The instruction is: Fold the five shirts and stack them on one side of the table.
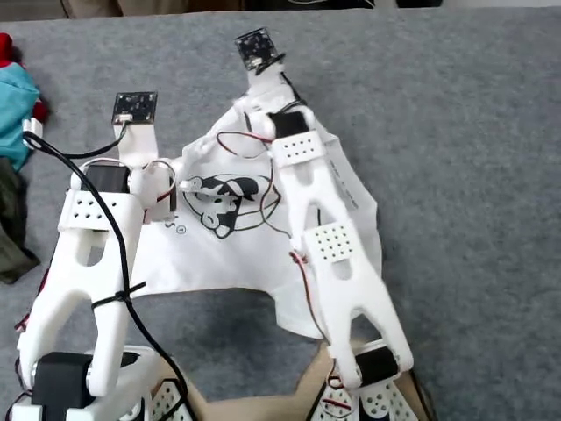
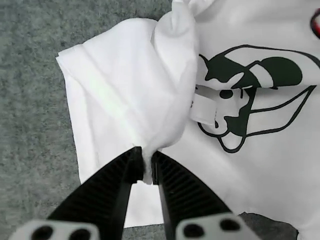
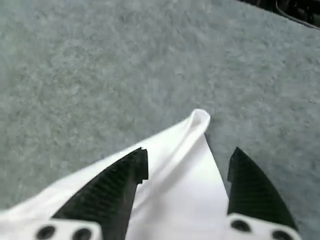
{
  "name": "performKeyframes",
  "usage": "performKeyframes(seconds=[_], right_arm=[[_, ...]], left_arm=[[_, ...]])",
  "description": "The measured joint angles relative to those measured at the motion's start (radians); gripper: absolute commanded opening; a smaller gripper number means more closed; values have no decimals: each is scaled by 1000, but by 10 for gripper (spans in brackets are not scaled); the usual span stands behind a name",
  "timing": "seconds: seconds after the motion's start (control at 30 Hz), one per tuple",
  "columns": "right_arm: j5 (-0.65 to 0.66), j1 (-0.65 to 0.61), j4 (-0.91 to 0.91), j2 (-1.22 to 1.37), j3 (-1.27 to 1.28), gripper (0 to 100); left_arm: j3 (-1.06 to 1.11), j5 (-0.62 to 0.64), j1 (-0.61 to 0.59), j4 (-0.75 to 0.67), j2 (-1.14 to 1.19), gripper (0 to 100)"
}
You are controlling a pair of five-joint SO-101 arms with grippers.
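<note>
At the table's (image 1: 456,105) left edge lies a heap of clothes (image 1: 12,96) in teal, red and dark green, cut off by the frame, so what each piece is cannot be told. The left gripper (image 2: 145,167) is closed, pinching a bunched fold of the white shirt (image 1: 219,254) near its sleeve. The shirt lies in the middle of the table, partly spread out, with its black animal print (image 1: 223,200) facing up. The right gripper (image 3: 189,152) is at the shirt's far edge, jaws wide apart on either side of a raised fold of the fabric, and it grips nothing. From above, the right arm hides a strip of the shirt, and the left arm hides its own fingertips.
</note>
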Motion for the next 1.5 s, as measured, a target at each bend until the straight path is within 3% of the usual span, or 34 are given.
performKeyframes(seconds=[0.23,0.5,0.77,1.0,1.5], right_arm=[[-37,-6,-141,8,69,270],[-26,-6,-170,21,112,263],[78,-6,-195,20,164,2],[123,5,-236,20,164,5],[123,14,252,-120,6,5]], left_arm=[[18,-48,0,0,0,19],[18,-51,0,0,0,19],[34,-51,0,0,0,19],[34,-54,0,0,0,19],[63,-54,0,-31,0,19]])
